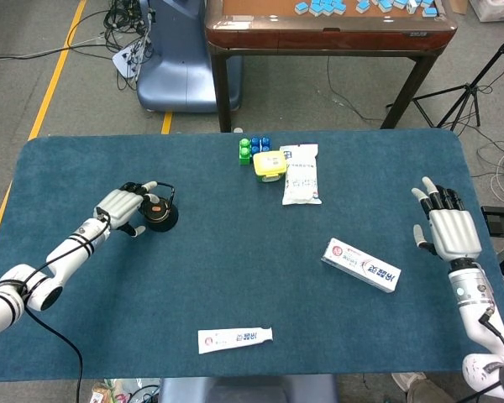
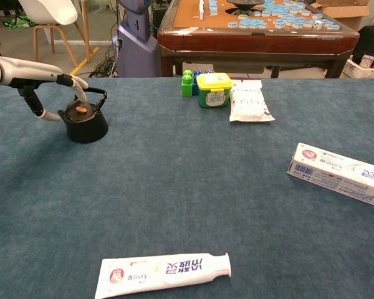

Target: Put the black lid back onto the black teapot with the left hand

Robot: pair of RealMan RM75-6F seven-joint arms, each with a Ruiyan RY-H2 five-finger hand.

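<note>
The black teapot [image 1: 160, 217] [image 2: 85, 123] stands upright on the left of the blue table. Its black lid [image 1: 156, 209] [image 2: 81, 111], with an orange knob, sits on the pot's opening under the raised handle. My left hand [image 1: 123, 206] [image 2: 37, 70] hovers just left of the pot with its fingers spread and nothing in it; its fingertips [image 2: 80, 87] reach to the handle. My right hand [image 1: 450, 227] is held up at the table's right edge with its fingers apart, empty, and shows only in the head view.
A toothpaste box [image 1: 360, 264] [image 2: 340, 174] lies at the right and a toothpaste tube [image 1: 235, 337] [image 2: 163, 271] near the front edge. At the back stand a yellow tub [image 1: 269, 164], green and blue blocks [image 1: 254, 148] and a white packet [image 1: 301, 174].
</note>
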